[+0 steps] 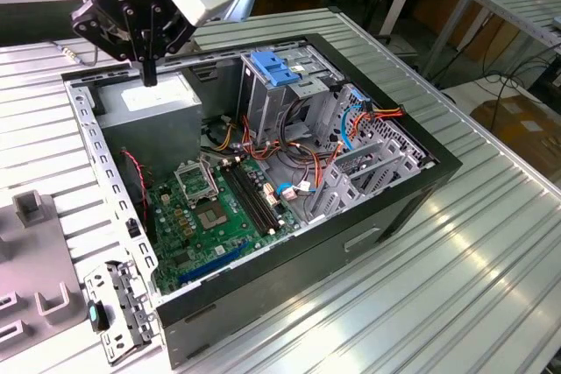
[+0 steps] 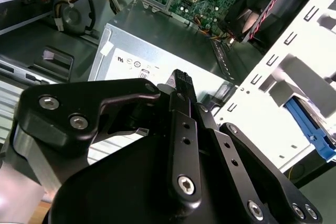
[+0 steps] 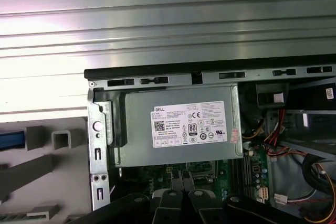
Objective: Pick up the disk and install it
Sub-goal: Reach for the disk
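Gripper (image 1: 149,74): 11 o'clock in the exterior view. Fingers look pressed together w/ nothing betw. them, pointing straight down.
Gripper height: hangs just over the power-supply box (image 1: 149,104); can't tell if it touches.
Second wrist view: ribbed fingertip (image 2: 181,80) sits above the box's white sticker, so it's lined up on the box, not on the task's thing.
Disk: can't pin it for sure. Blue strip (image 3: 10,140) in the grey fixture (image 1: 39,256), outside the case at 8 o'clock in the exterior view, is prob. its side rail. I'd judge it's slotted there so fingers can take it from above.
Case (image 1: 443,164): lid off, lying on its side, so the insides are open to a top-down reach.
Blue latch plate (image 1: 270,67): 12 o'clock of the case.
Progress: early by my read, w/ nothing picked up.
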